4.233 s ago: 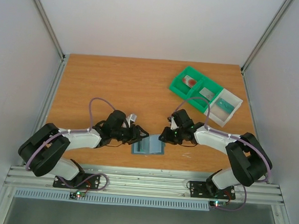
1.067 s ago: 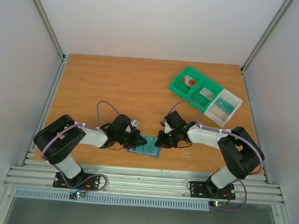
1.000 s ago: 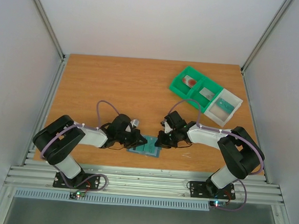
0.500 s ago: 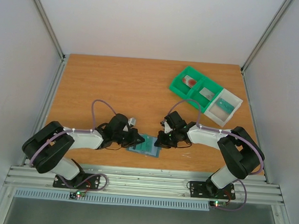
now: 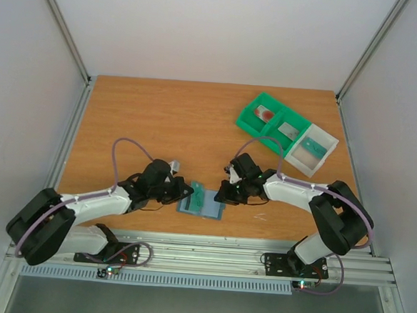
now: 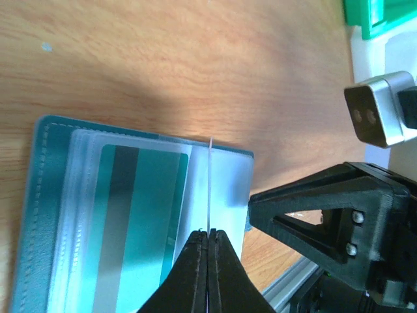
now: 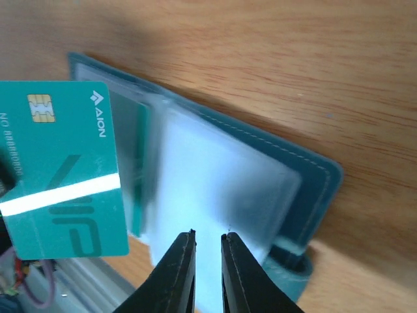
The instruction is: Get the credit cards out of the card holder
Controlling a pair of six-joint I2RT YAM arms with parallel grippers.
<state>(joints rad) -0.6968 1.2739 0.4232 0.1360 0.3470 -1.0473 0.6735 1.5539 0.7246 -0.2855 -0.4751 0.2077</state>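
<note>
The slate-blue card holder (image 5: 206, 209) lies open on the table near the front edge. My left gripper (image 5: 189, 192) is shut on a teal credit card (image 5: 198, 196) and holds it upright just above the holder's left panel. In the left wrist view this card (image 6: 210, 182) shows edge-on between the closed fingertips of the left gripper (image 6: 208, 233). In the right wrist view the same card (image 7: 62, 169) shows its face. Another teal card (image 6: 137, 215) sits in a clear sleeve of the holder (image 6: 42, 215). My right gripper (image 5: 222, 195) hovers at the holder's right panel (image 7: 313, 189), and in its own view the right gripper (image 7: 208, 233) has its jaws a narrow gap apart and empty.
A green and white compartment bin (image 5: 248, 118) stands at the back right. It holds a reddish card (image 5: 264, 114), a grey card (image 5: 289, 130) and a teal card (image 5: 313, 144). The table's front rail runs just in front of the holder.
My left gripper has pulled the teal card out of the holder and drawn back to the left, raising it on edge. The right gripper has stayed at the holder's right side.
</note>
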